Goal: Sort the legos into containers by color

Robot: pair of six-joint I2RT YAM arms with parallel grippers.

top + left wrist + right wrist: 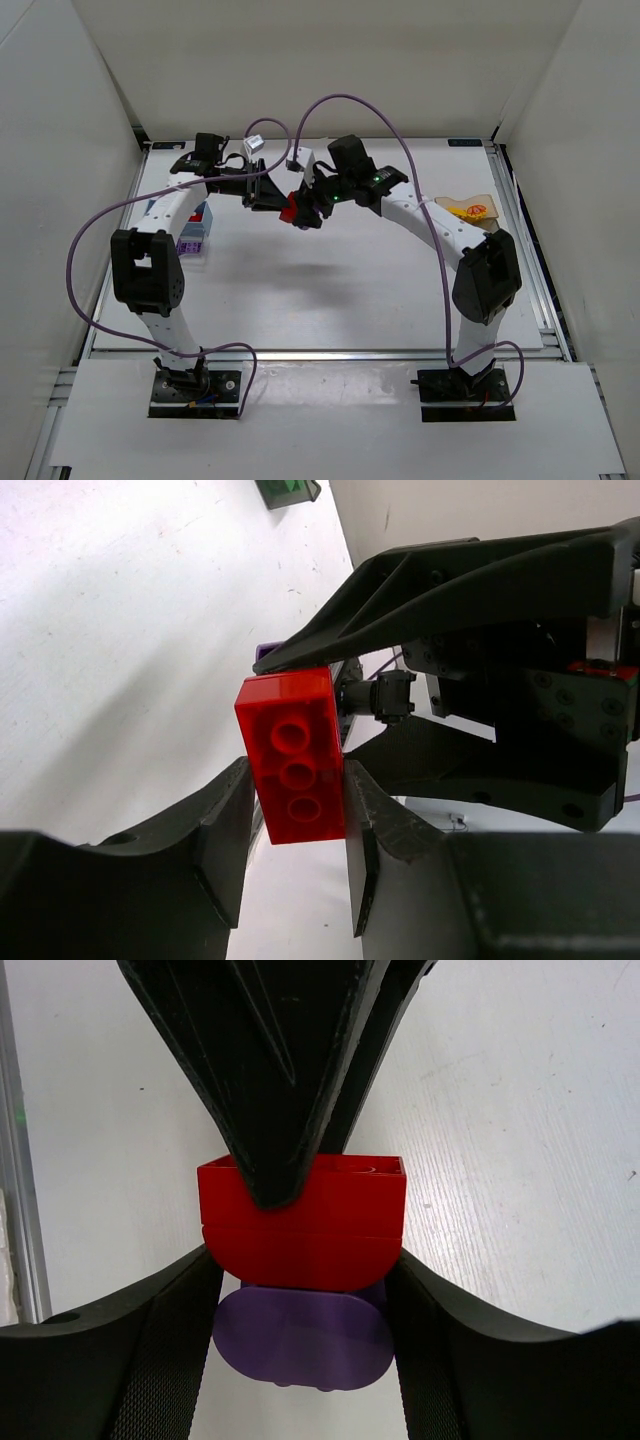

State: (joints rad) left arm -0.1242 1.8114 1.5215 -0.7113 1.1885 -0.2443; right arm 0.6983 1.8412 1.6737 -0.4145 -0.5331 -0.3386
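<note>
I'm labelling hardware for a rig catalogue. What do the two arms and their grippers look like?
The left arm and right arm have white links and bulky black joint housings, on dark base plates. A purple cable loops along each. The right arm shows a green light. The grippers' black fingers curve and taper to flat pads.

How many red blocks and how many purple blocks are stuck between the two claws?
Red: 2, it seems: a square red block seamed onto a rounded red block
Purple: 1, the purple block
Total: 3
</note>
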